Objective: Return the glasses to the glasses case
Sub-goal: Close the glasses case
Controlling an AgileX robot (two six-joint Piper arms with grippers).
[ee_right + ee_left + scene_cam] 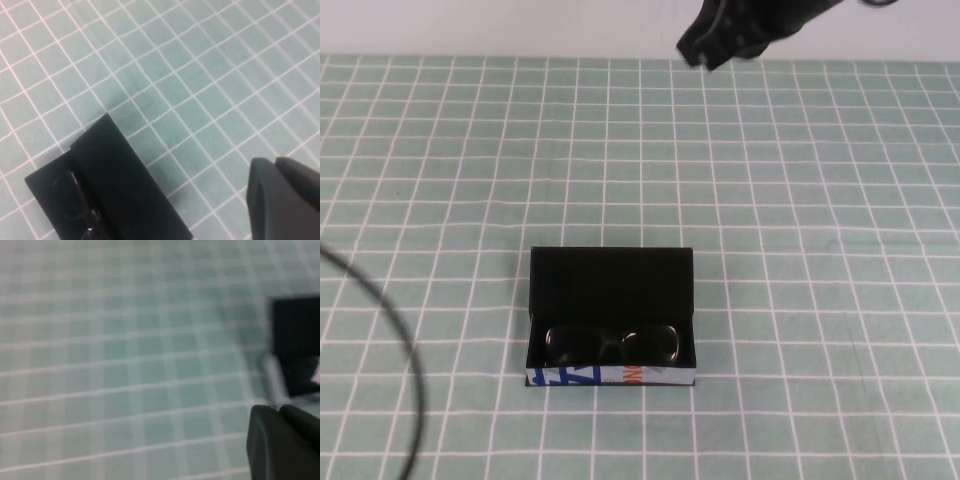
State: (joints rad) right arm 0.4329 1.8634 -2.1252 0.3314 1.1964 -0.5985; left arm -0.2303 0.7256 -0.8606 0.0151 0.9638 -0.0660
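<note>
The black glasses case [610, 275] lies open on the checked cloth, its flap lid folded back on the far side. The black glasses [611, 344] lie inside it, behind the white printed side strip [610, 376]. My right gripper [705, 52] hangs high above the far part of the table, shut and empty. In the right wrist view the gripper [275, 162] is well apart from the case [120, 170] and the glasses [80, 207]. My left gripper [279, 409] is shut and empty. It is out of the high view, and the case [297, 340] shows blurred beyond it.
A green cloth with a white grid [800, 200] covers the whole table. A dark cable [405, 340] curves across the near left corner.
</note>
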